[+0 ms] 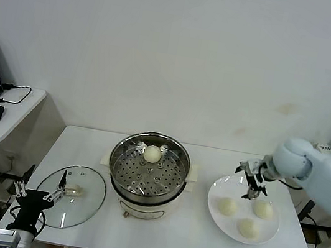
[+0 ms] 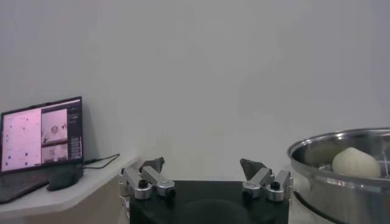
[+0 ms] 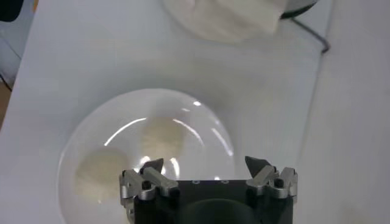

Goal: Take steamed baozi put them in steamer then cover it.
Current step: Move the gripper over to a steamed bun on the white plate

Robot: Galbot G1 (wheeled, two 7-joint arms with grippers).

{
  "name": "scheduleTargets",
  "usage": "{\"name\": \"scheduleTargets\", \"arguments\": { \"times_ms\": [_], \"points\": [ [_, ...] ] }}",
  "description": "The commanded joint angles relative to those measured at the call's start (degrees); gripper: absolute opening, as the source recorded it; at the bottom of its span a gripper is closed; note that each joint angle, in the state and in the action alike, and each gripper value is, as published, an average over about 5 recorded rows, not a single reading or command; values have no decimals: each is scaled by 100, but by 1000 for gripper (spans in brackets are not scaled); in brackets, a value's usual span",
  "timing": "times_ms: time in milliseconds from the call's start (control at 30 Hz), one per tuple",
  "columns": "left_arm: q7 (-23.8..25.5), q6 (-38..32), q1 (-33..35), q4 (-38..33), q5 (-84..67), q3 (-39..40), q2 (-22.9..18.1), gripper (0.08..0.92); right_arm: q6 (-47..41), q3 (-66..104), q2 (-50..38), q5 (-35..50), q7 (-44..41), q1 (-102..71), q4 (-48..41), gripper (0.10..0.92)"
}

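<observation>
Head view: a round, shiny stainless-steel steamer (image 1: 148, 170) on a cream-white base stands at the centre of the white tabletop (image 1: 186, 234). One smooth cream-white steamed baozi (image 1: 152, 154) lies on its perforated tray, toward the far side. Three more cream-white baozi (image 1: 227, 205) (image 1: 262, 208) (image 1: 248, 228) rest on a flat white plate (image 1: 217, 189) to the steamer's right. The right end effector (image 1: 252, 180) hovers above the plate's far edge, fingers spread and grasping nothing; its wrist view shows two buns on the plate below. A round glass lid (image 1: 84, 202) lies flat to the steamer's left. The left end effector (image 1: 36, 192) is parked low at the tabletop's near left corner, beside the lid, likewise released and empty.
</observation>
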Motion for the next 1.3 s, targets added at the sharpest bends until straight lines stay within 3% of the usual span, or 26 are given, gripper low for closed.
{"name": "scheduleTargets", "arguments": {
  "times_ms": [33, 833, 1300],
  "points": [
    [2, 2, 10, 25, 33, 12, -32, 823, -98, 740, 204, -390, 126, -1318, -406, 823],
    [4, -20, 45, 44, 40, 24, -71, 823, -85, 956, 938, -581, 243, -1490, -1022, 817],
    [1, -22, 61, 22, 40, 17, -84, 823, -71, 946, 823, -569, -44, -1209, -969, 658]
  ]
}}
